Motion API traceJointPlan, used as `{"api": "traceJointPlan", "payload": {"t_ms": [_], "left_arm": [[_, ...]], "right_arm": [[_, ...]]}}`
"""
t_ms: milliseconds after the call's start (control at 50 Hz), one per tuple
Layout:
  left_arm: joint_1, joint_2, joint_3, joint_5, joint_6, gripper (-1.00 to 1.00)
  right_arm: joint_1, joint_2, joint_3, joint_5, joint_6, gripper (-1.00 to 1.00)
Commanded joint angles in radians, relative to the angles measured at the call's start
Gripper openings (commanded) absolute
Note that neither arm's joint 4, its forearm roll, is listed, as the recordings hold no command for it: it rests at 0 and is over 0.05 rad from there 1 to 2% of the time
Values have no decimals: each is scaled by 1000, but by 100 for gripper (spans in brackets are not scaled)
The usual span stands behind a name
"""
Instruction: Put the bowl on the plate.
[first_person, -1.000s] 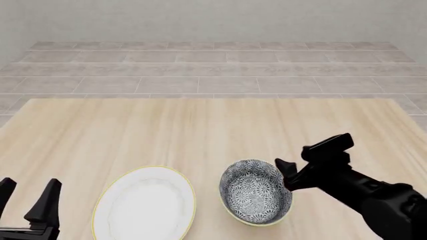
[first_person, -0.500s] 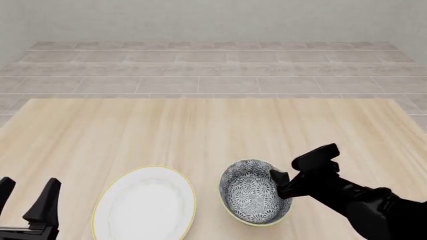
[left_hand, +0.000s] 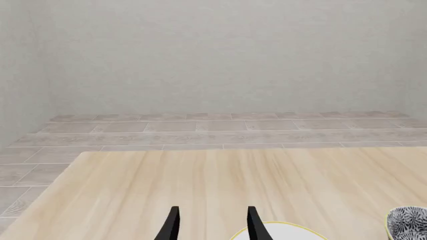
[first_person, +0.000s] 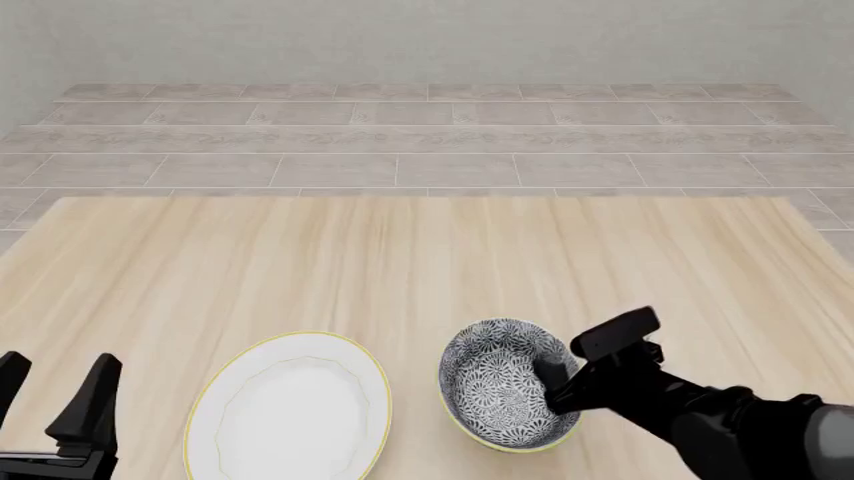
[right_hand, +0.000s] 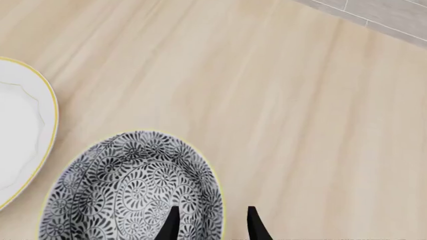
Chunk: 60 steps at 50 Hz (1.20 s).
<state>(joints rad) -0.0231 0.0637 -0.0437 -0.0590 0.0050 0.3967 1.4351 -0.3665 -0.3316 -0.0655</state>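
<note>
nothing's lifted yet: the bowl (first_person: 509, 384) sits on the worktop (first_person: 400, 260) just right of the plate (first_person: 288, 408), right hand (first_person: 563, 377) parted astride its rim, not yet clamped, left hand (first_person: 54, 402) idle and spread.

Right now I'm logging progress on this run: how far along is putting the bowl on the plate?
Early stage. Nothing is placed yet: the bowl sits on the table beside the plate, apart from it. In hand: the right gripper straddles the bowl's rim, one finger inside and one outside, jaws not closed. The left gripper waits open near the plate. Left: grasp, lift, carry over, set down.
</note>
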Motion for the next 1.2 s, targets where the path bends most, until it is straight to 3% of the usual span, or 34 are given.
{"api": "traceJointPlan", "payload": {"t_ms": [20,760,780,1000,1200], "left_arm": [[0,2,-1,-1,-1,100],[-6,16,6,-15,-4,100],[-6,16,6,-15,-3,100],[-4,10,6,-11,-4,100],[-4,13,4,-15,-5,100]], "right_arm": [[8,49,13,-40,15,100],[20,107,10,-66,20,100],[20,104,8,-61,24,-100],[21,42,3,-8,19,-100],[44,-49,-23,77,59,-100]]}}
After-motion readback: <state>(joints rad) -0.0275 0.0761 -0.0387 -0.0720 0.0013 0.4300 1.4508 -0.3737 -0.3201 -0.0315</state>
